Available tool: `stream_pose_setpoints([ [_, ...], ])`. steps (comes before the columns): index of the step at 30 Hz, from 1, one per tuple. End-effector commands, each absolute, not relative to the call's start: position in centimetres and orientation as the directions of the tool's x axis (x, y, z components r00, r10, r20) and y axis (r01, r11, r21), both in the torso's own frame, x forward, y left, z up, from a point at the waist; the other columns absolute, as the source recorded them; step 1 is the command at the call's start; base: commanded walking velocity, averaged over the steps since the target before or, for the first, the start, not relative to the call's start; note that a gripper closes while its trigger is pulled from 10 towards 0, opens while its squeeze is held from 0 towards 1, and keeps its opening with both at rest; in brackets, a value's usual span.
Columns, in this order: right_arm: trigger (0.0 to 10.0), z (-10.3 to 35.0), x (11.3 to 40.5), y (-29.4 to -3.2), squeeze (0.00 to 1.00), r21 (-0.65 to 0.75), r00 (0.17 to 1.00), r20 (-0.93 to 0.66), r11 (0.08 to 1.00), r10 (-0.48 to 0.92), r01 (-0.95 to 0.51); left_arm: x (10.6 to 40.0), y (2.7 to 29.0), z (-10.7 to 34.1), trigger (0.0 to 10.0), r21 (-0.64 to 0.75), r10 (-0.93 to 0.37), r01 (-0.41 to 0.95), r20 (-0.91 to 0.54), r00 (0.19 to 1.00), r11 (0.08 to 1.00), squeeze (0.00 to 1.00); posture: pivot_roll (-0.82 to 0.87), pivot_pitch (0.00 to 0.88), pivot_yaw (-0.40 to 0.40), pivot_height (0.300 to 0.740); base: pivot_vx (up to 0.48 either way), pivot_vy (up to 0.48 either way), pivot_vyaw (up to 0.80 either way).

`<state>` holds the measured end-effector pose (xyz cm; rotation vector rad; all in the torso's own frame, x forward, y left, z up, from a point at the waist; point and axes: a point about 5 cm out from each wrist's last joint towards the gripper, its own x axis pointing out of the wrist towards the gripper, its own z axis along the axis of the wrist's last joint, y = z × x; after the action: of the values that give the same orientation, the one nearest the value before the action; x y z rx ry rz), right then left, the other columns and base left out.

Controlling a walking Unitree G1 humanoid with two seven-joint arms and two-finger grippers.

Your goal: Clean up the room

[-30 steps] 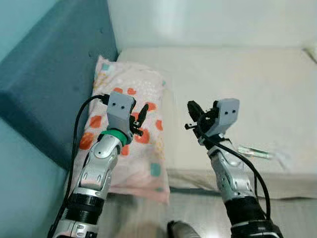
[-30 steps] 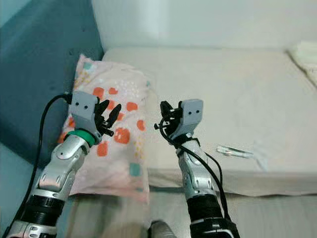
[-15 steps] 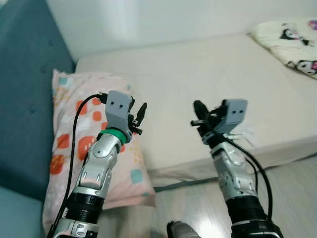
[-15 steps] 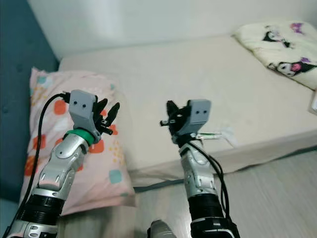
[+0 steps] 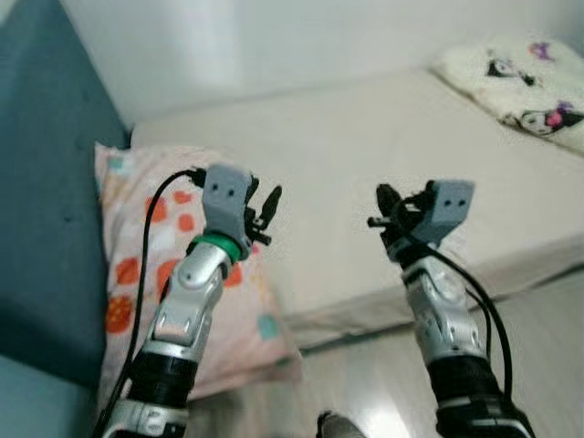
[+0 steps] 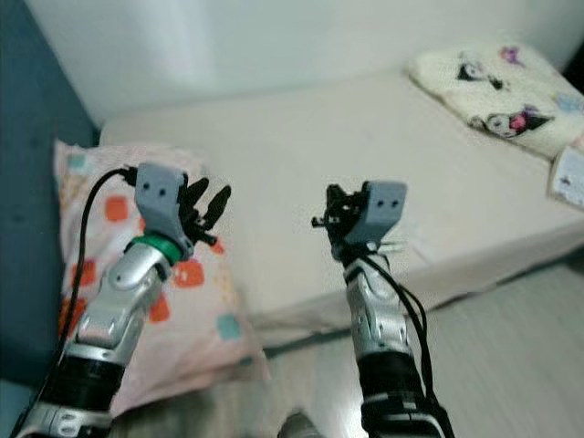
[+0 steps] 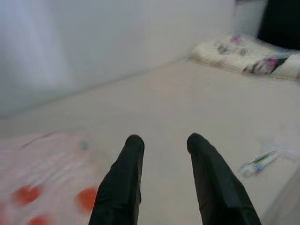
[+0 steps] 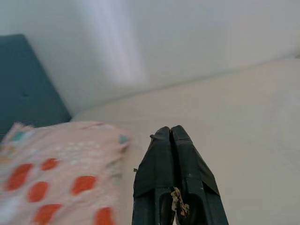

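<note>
Pink fabric pillow with orange and teal patches (image 5: 155, 274), slumped off the cream mattress (image 5: 365, 173) edge beside the blue headboard (image 5: 46, 182), probably soft and light, best pinched at a corner; left gripper (image 5: 266, 208) spread, right gripper (image 5: 388, 208) pressed together, both empty.

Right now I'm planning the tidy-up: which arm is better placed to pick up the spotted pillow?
Left, probably. The left gripper is open and raised over the pillow at the bed's left end; the right gripper is shut, further right.
</note>
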<state>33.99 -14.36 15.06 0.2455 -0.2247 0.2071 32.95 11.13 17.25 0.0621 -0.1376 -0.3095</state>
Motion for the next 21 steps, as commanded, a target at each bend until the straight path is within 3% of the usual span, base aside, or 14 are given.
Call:
stream_pose_setpoints([
  [1, 10.0, 14.57, 33.87, -14.20, 0.00, 0.211, 0.957, 0.226, 0.949, 0.185, -0.233, 32.96, 11.15, 16.89, 10.0, 0.075, -0.307, 0.300, 0.110, 0.945, 0.951, 0.00, -0.12, 0.047, 0.091, 0.740, 0.000, 0.480, 0.00],
  [4, 10.0, 14.56, 33.89, -14.20, 0.00, 0.211, 0.957, 0.225, 0.950, 0.184, -0.232, 32.95, 11.15, 16.89, 10.0, 0.076, -0.307, 0.300, 0.110, 0.945, 0.951, 0.00, -0.12, 0.047, 0.091, 0.740, 0.000, 0.480, 0.00],
  [11, 10.0, 14.57, 33.93, -14.17, 0.00, 0.206, 0.956, 0.228, 0.950, 0.185, -0.233, 32.83, 11.00, 17.06, 10.0, 0.105, -0.318, 0.306, 0.132, 0.939, 0.946, 0.00, -0.12, 0.048, 0.091, 0.740, 0.000, 0.000, 0.00],
  [21, 10.0, 14.50, 33.92, -14.11, 0.00, 0.204, 0.956, 0.227, 0.950, 0.187, -0.235, 32.58, 10.59, 16.98, 10.0, 0.109, -0.336, 0.323, 0.139, 0.932, 0.940, 0.00, -0.12, 0.045, 0.093, 0.740, 0.000, -0.449, 0.00],
])
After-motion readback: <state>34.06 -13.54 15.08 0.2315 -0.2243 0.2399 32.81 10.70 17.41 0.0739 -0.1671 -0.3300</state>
